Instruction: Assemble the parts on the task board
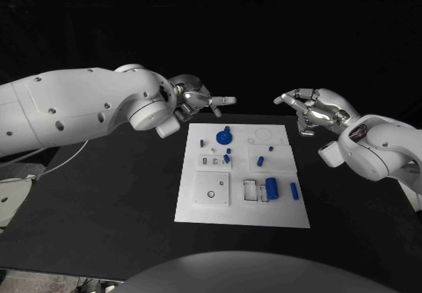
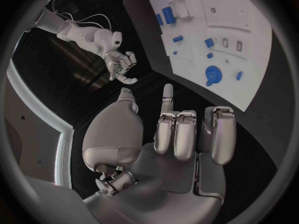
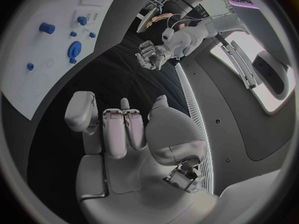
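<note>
Board: white flat task board (image 1: 198, 210), blue parts (image 1: 272, 188) on it.
Left hand (image 1: 195, 101): empty, fingers apart, far-left of board.
Right hand (image 1: 316, 110): empty, fingers loosely curled, far-right.

No text, label, brand, number or sign can be read anywhere except the brand name "sharpa", upside down on a lit strip. The task board (image 1: 244, 207) bears only small marks too fine to tell as writing, and the blue parts (image 1: 272, 188) on it carry no lettering.
</note>
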{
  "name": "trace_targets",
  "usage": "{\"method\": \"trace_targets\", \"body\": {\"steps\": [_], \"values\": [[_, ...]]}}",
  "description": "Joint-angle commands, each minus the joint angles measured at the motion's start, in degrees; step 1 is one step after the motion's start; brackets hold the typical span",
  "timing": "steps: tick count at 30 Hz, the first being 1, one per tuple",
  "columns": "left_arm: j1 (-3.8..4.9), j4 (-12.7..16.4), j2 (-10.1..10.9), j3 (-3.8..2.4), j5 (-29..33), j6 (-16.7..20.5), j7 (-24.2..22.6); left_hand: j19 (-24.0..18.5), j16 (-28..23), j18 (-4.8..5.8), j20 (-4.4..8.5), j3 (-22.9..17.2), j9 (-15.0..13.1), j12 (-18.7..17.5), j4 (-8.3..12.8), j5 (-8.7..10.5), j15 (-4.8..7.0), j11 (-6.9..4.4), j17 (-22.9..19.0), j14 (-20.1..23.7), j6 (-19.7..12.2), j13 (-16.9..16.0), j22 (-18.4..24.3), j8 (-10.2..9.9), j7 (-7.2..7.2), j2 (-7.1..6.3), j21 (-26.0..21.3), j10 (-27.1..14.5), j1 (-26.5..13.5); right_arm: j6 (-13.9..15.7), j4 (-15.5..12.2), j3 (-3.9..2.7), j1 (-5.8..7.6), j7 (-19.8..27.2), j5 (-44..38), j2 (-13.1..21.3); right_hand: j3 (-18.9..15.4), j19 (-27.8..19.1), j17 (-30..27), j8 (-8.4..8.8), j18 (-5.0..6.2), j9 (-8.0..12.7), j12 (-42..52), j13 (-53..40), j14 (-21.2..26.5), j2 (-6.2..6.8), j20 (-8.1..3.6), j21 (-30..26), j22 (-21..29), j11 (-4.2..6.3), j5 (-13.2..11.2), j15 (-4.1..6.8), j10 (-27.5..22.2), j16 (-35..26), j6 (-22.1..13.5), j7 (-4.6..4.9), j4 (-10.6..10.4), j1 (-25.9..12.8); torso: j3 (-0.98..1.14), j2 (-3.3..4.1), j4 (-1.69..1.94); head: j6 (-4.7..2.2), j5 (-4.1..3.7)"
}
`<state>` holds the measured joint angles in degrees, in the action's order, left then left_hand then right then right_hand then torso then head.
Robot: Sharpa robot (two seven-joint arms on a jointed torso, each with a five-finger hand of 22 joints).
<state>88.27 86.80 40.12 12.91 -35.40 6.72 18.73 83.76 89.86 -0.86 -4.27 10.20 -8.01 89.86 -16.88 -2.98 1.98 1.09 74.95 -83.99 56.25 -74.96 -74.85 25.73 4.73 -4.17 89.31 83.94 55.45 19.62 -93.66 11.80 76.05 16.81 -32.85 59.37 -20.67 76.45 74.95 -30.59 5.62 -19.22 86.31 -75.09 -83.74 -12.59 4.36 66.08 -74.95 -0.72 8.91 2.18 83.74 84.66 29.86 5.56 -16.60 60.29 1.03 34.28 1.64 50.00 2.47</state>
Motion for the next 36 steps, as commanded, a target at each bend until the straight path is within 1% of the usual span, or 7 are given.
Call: {"method": "trace_targets", "body": {"steps": [1,5,11,17,24,30,36], "values": [[0.83,-4.5,-3.8,0.09,-0.2,-21.2,22.2,6.2,0.1,0.86,0.25,-0.6,-0.2,0.1,-0.1,0.14,0.40,-0.57,15.0,-6.0,-1.0,-15.0,-15.2,-0.5,-0.05,0.52,0.7,6.1,-1.5,-3.4,-0.7,0.07,0.05,-6.4,-3.1,0.4,-0.6,2.5,11.8,-0.50,-1.48,-0.1,2.4,-12.9,-4.4,0.02,-0.05,4.7,-8.4,-0.02,0.7,0.06,4.6,2.7,-0.6,0.16,0.0,1.3,0.45,-0.27,-0.68,0.00,-0.63],[1.15,-11.7,-9.5,0.14,3.9,-31.1,27.9,6.2,0.1,0.86,0.23,-1.7,-0.3,0.1,0.2,-1.46,0.31,-0.31,15.0,-6.0,-2.5,-15.0,-15.2,-2.2,0.42,4.99,0.7,6.1,-1.2,-4.2,-1.7,0.15,0.06,-8.0,-3.4,0.9,-1.4,6.9,15.0,-1.10,-3.05,-0.1,3.7,-14.9,-6.3,-0.40,-0.14,12.7,-11.6,-0.10,1.9,0.04,6.3,5.3,-0.5,0.29,0.0,2.1,0.63,-0.10,-1.05,0.00,-0.58],[0.49,-17.6,-13.9,0.10,7.0,-30.2,29.9,6.2,0.1,0.86,0.27,-1.6,-1.0,0.1,0.2,-13.45,0.42,-0.43,15.0,-6.0,-1.3,-15.0,-15.2,-3.7,0.33,7.17,0.7,6.1,1.8,-4.5,-2.8,0.19,0.07,-8.7,-3.5,1.3,-2.0,9.3,15.0,-1.64,-4.01,-0.1,3.7,-14.9,-6.3,-1.01,0.19,17.4,-13.0,-0.52,5.8,-0.38,6.3,5.3,0.1,0.68,-0.1,3.1,0.57,0.16,-1.18,0.00,-0.21],[-0.49,-20.9,-16.4,0.07,8.3,-27.8,30.8,6.2,0.1,0.86,0.37,-1.2,-1.4,0.1,0.3,-14.79,0.52,-0.50,15.0,-6.0,-1.0,-15.0,-15.2,-4.5,0.27,7.90,0.7,6.1,2.5,-5.2,-2.7,0.27,0.07,-9.4,-3.6,1.0,-2.6,9.6,15.0,-2.17,-4.17,-0.2,3.7,-14.9,-6.3,-1.74,0.47,18.3,-13.2,-0.80,8.3,-0.68,6.3,5.3,0.5,0.94,0.0,2.4,0.65,-0.02,-0.98,0.00,0.35],[-3.24,-23.5,-18.5,0.07,9.0,-28.2,31.3,6.2,0.1,0.86,0.38,-0.9,-1.6,0.1,0.4,-16.88,0.46,-0.39,15.0,-6.0,-1.2,-15.0,-15.2,-6.2,0.47,8.74,0.7,6.1,4.5,-6.1,-2.6,0.36,0.06,-10.3,-3.5,0.6,-2.7,9.2,15.0,-2.27,-4.04,-0.2,3.7,-14.9,-6.3,-2.05,0.64,17.9,-13.0,-0.97,10.1,-0.86,6.3,5.3,0.2,1.10,0.0,2.8,0.55,0.05,-1.07,0.00,0.74],[-5.55,-25.1,-19.7,0.05,7.6,-29.0,31.5,6.2,0.1,0.86,0.31,-1.0,-1.9,0.1,0.6,-18.39,0.40,-0.31,15.0,-6.0,-1.0,-15.0,-15.2,-7.3,0.54,9.25,0.7,6.1,6.0,-6.9,-3.0,0.39,0.06,-10.5,-3.3,0.9,-1.0,7.8,15.0,-2.44,-3.67,-0.3,3.7,-14.9,-6.3,-2.61,0.93,16.7,-12.5,-1.08,24.7,-1.09,6.3,5.3,-0.3,1.08,-0.1,6.5,0.51,0.09,-1.17,0.00,0.75],[-6.65,-27.6,-20.8,0.02,6.8,-28.5,31.6,6.2,0.1,0.86,0.42,-1.3,-2.4,0.1,0.7,-19.75,0.57,-0.52,15.0,-6.0,0.1,-15.0,-15.2,-7.6,0.27,9.78,0.7,6.1,7.4,-7.4,-2.6,0.42,0.06,-10.6,-2.7,0.7,-0.9,7.0,15.0,-2.55,-3.44,-0.3,3.7,-14.9,-6.3,-2.52,1.01,15.9,-12.2,-1.14,25.2,-1.17,6.3,5.3,-0.3,1.13,-0.1,6.8,0.63,-0.10,-1.19,0.00,1.10]]}}
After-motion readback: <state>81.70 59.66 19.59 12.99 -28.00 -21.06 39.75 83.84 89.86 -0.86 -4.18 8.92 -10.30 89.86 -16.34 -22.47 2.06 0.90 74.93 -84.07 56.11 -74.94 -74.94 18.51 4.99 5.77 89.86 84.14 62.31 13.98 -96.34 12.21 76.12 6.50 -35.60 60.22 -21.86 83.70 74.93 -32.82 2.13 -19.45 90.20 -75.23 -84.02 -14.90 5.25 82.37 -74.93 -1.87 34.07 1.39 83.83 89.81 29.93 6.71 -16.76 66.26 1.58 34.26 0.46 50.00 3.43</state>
